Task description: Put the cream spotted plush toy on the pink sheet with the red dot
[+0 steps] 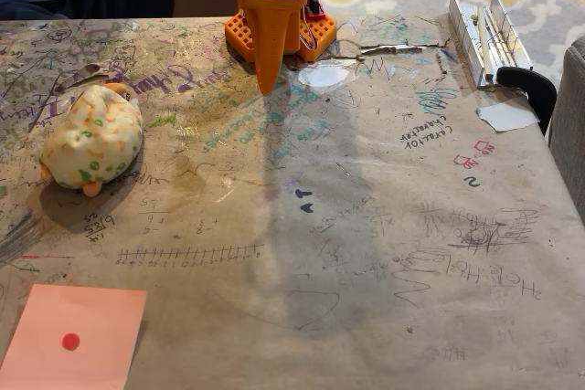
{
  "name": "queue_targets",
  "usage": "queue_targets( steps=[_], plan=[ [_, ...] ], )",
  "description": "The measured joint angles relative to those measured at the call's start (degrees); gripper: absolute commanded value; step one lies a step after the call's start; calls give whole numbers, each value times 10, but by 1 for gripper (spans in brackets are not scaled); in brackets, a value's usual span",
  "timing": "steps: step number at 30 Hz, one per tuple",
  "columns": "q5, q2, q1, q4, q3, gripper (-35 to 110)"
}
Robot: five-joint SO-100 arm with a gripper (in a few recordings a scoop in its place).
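The orange arm (272,15) stands at the far edge of the surface (366,226) in the fixed view, folded so that its gripper (267,84) points straight down, the tip just above or touching the paper covering. The fingers (268,61) look pressed together into one tapering wedge with no gap visible between them, and they hold nothing. Nothing lies under the tip but scribbled brown paper.

The cream spotted plush toy (92,141) rests on the surface at the left of the picture, well apart from the gripper, lying on its side with orange and green spots showing and a small orange nub at its lower edge. The pink sheet with the red dot (78,335) lies flat at the lower left corner, nearer the camera than the toy and apart from it; the dot sits roughly at its middle.

At the right far edge a metal bracket (484,34) with a black clamp (530,89) grips the surface, and a small white paper scrap (507,116) lies just beside it.
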Motion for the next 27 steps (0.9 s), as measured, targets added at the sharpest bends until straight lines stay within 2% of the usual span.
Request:
queue_targets(
  steps=[27],
  plan=[
    [11,0,9,0,0,0]
  ],
)
